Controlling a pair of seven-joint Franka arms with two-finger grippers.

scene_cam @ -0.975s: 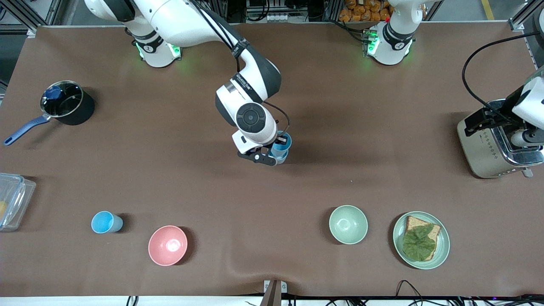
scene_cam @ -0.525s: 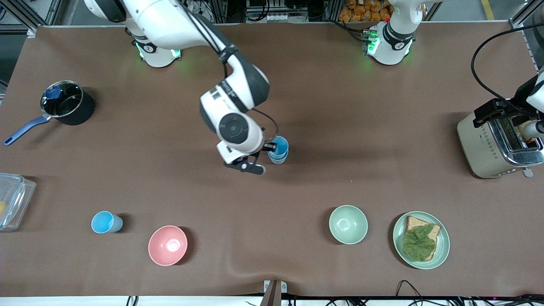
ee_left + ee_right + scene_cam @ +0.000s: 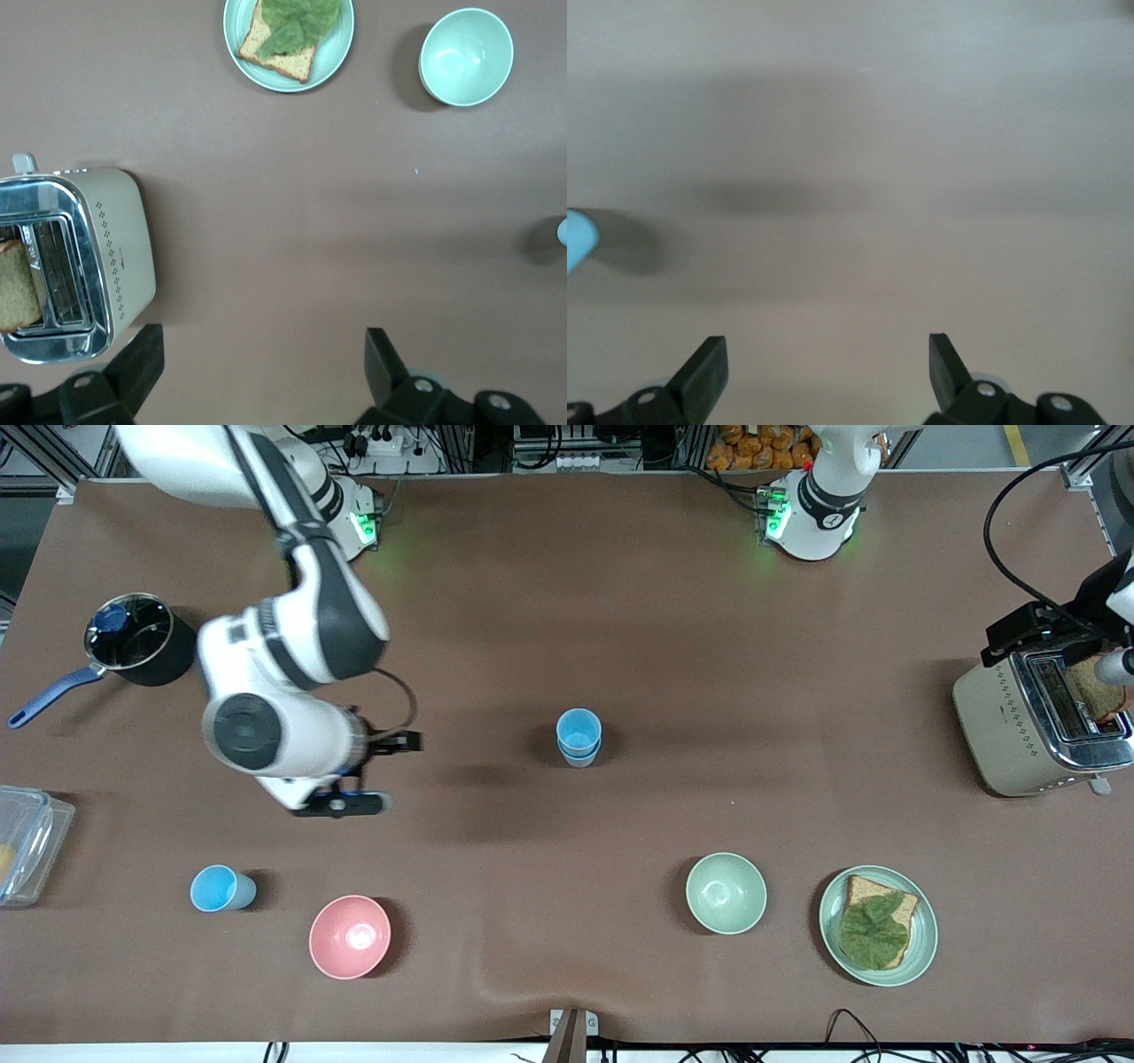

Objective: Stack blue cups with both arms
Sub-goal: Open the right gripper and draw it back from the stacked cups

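Observation:
Two blue cups (image 3: 578, 737) stand stacked, one inside the other, at the middle of the table; their edge shows in the left wrist view (image 3: 563, 232). A third blue cup (image 3: 221, 888) stands alone nearer the front camera, toward the right arm's end. My right gripper (image 3: 372, 773) is open and empty, up over bare table between the stack and the single cup; its jaws stand wide in the right wrist view (image 3: 824, 359). A blue cup's edge (image 3: 578, 239) shows there; I cannot tell which cup. My left gripper (image 3: 261, 359) is open and empty, over the table beside the toaster.
A pink bowl (image 3: 349, 936), a pale green bowl (image 3: 726, 893) and a plate with bread and lettuce (image 3: 877, 926) lie near the front edge. A toaster (image 3: 1019, 726) holds a bread slice at the left arm's end. A black pot (image 3: 142, 638) and a clear container (image 3: 22, 841) sit at the right arm's end.
My right gripper let go of the upper cup, leaving it in the lower one, and swung away toward the right arm's end. The left hand shifted slightly over the toaster.

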